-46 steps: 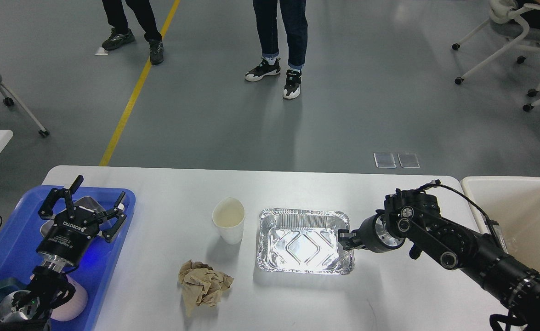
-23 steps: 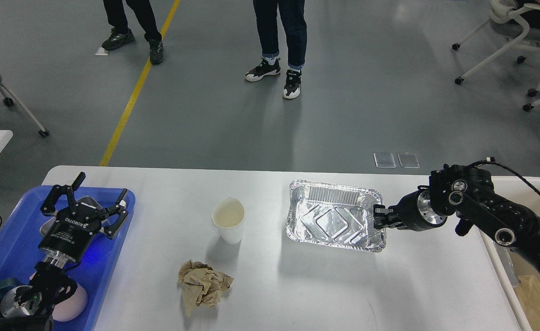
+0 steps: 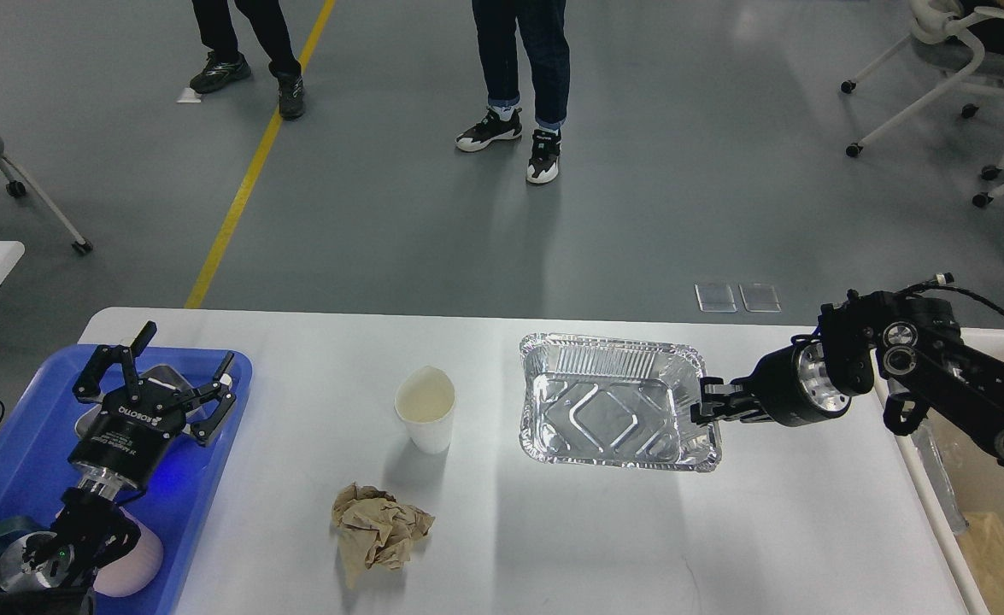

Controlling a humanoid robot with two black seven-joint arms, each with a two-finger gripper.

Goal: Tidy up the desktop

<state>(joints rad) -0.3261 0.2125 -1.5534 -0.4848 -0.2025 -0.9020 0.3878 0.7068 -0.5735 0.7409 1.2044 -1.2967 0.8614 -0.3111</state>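
The white desktop [image 3: 553,530] fills the lower view. My right gripper [image 3: 705,408] is shut on the right rim of a shiny foil tray [image 3: 613,401] and holds it lifted above the desktop at centre right. A white paper cup [image 3: 425,408] stands upright at the centre. A crumpled brown paper ball [image 3: 378,530] lies in front of the cup. My left gripper [image 3: 160,371] is open and empty above the blue plastic tray [image 3: 14,453] at the far left.
A cream-white bin [image 3: 980,478] stands off the desktop's right edge, with brown paper [image 3: 1001,551] inside. The blue tray holds a pink-white round item [image 3: 138,564] and other items. Two people [image 3: 519,77] stand on the floor beyond. Office chairs stand at the far right.
My right gripper has lifted the foil tray off the desktop and carried it right and away from me. The left arm has hardly moved.
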